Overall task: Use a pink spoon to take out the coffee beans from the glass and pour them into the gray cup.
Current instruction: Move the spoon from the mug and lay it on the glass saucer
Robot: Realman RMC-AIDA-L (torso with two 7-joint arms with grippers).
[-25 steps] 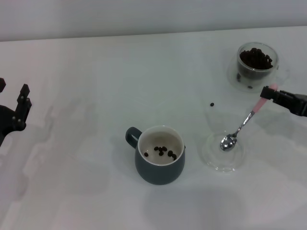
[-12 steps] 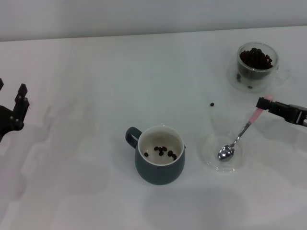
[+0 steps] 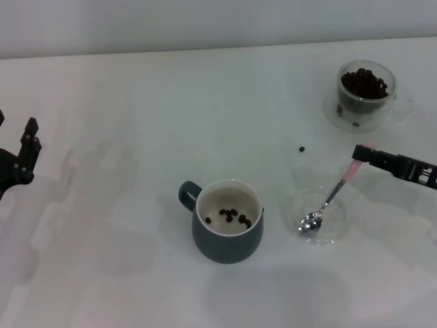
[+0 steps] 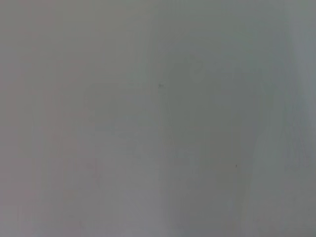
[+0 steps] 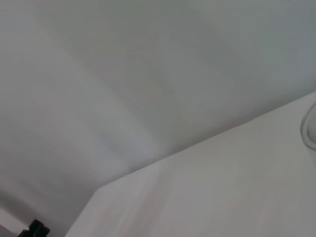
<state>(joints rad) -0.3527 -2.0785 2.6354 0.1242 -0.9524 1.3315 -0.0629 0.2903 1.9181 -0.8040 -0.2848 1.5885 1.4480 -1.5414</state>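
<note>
Gripping the pink tip of the spoon [image 3: 331, 196], your right gripper [image 3: 362, 153] reaches in from the right edge of the head view, its arm cut off there. The spoon slants down, its metal bowl resting in a clear dish [image 3: 337, 233] just right of the gray cup [image 3: 228, 221]. A few beans [image 3: 232, 216] lie in the cup; many more fill the glass [image 3: 366, 91] at the far right, and one stray bean [image 3: 302, 149] sits on the table [image 3: 171, 109] between glass and dish. Your left gripper [image 3: 27, 152] hangs at the left edge, fingers spread and empty. Both wrist views show little but blank pale surface, with only a sliver of clear rim [image 5: 309, 126] in the right one.
</note>
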